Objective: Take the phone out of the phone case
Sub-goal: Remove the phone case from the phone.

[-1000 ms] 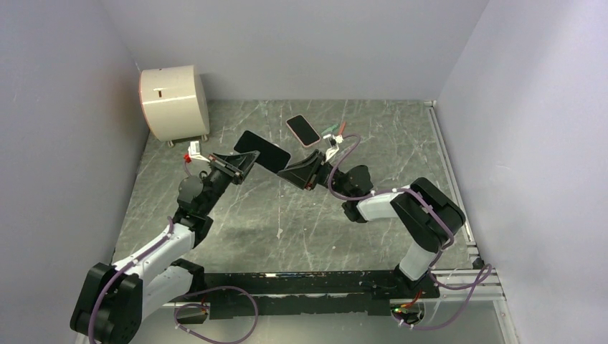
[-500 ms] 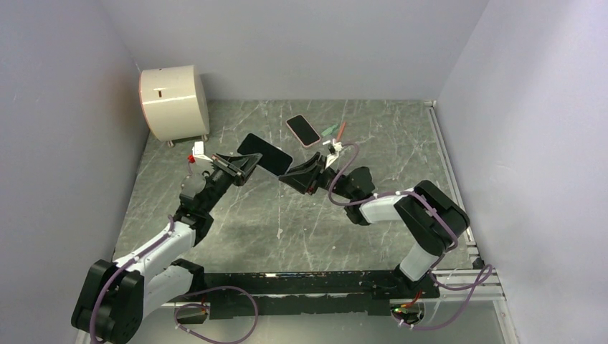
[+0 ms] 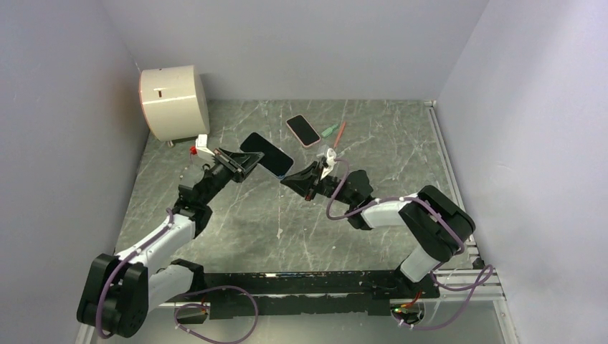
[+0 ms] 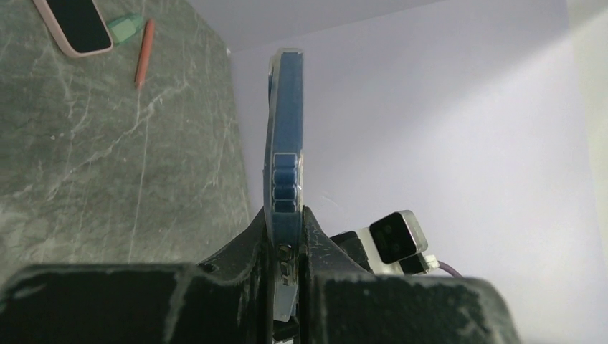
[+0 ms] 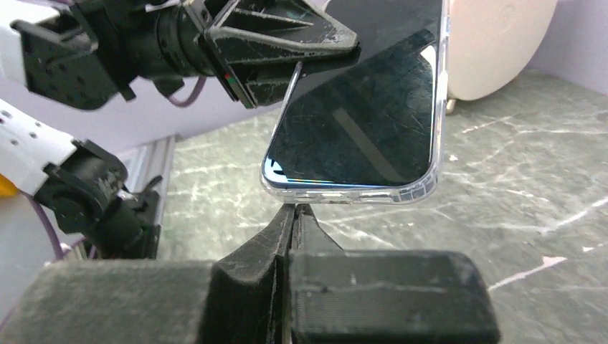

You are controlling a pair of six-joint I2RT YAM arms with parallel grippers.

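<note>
The phone (image 3: 267,154), dark-screened and blue-edged, sits in its clear case (image 5: 423,188) and is held in the air above the table's middle. My left gripper (image 3: 242,163) is shut on the phone's near long side; in the left wrist view the phone (image 4: 285,136) stands edge-on between the fingers (image 4: 315,233) of that gripper (image 4: 285,222). My right gripper (image 3: 288,179) is at the phone's right end. In the right wrist view the gripper (image 5: 294,209) has its jaws pressed together, tips just under the case's bottom edge, nothing between them. The left gripper (image 5: 287,39) shows at the screen's left edge.
A white drum-shaped device (image 3: 174,102) stands at the back left. A second phone in a pink case (image 3: 302,130) lies on the marble table (image 3: 373,143) behind the grippers, with a green and orange pen (image 3: 333,130) beside it; both show in the left wrist view (image 4: 75,25).
My left gripper has held the phone nearly still. My right gripper has turned and slid a little down, its tips now under the phone's right end.
</note>
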